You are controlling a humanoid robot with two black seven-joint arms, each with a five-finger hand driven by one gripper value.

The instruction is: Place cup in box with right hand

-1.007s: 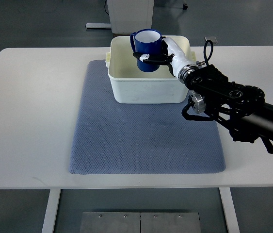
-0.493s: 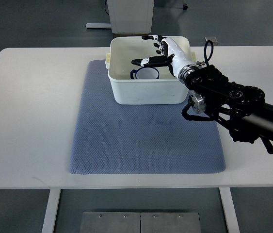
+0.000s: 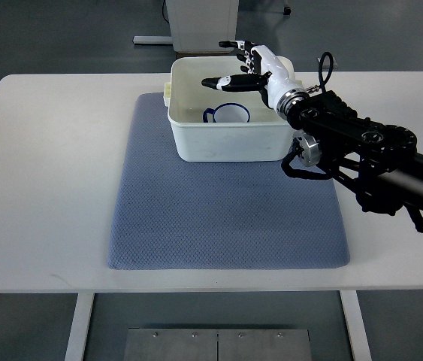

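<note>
Although the blue cup with its white inside (image 3: 230, 114) sits upright in the white plastic box (image 3: 226, 139), my right hand (image 3: 247, 66), fingers spread and empty, hovers seemingly just above, so a careless withdrawal could clip the rim and tip it.

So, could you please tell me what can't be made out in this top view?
- Lower part of the cup: hidden by the box's near wall.
- Whether the cup stands flat on the box floor: cannot tell.
- Left arm: not in view.
- Right hand: its palm is turned away from the camera.
</note>
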